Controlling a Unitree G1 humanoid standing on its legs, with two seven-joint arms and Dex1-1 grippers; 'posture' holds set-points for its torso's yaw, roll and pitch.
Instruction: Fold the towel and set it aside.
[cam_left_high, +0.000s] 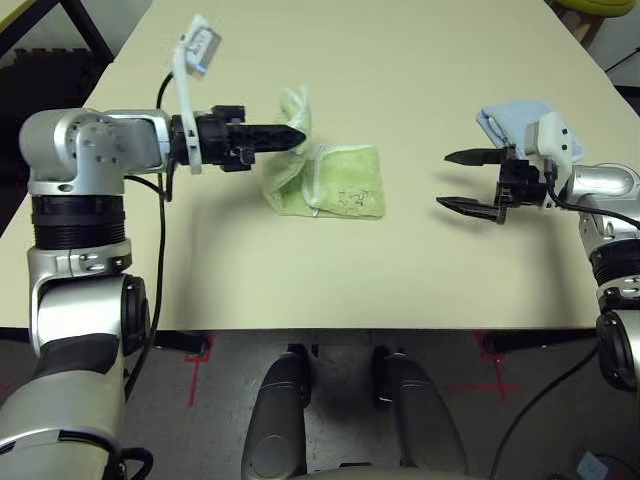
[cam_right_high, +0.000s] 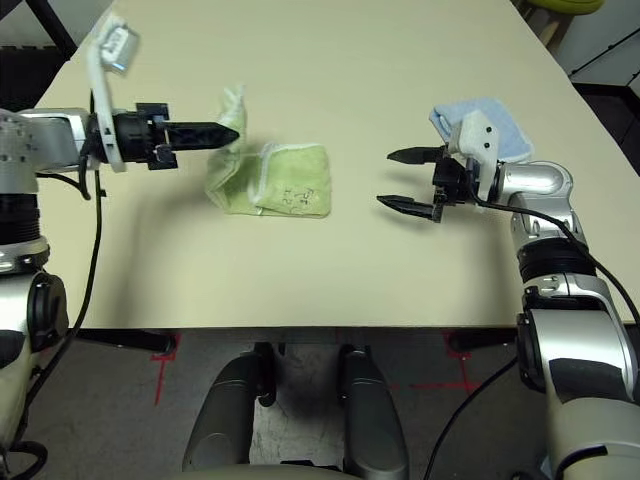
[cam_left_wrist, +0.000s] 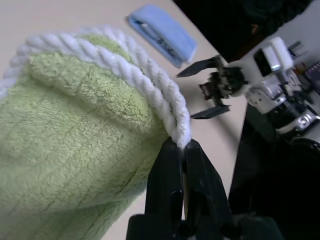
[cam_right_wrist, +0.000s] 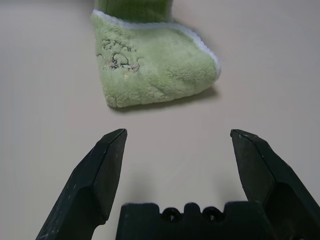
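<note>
Tabletop towel (cam_left_high: 335, 185) edge pinched in left jaws.

A broad table (cam_left_high: 400, 60) with a pale cream top is seen, its near edge running straight across the head views. Below that edge a grey floor (cam_left_high: 225, 385) is shown, marked with red tape crosses (cam_left_high: 196, 352) — one to each side. Dark frame legs (cam_left_high: 85, 30) (black, angled) are seen past the table's far left corner, and a yellow-green object (cam_left_high: 600, 5) at the far right.
</note>
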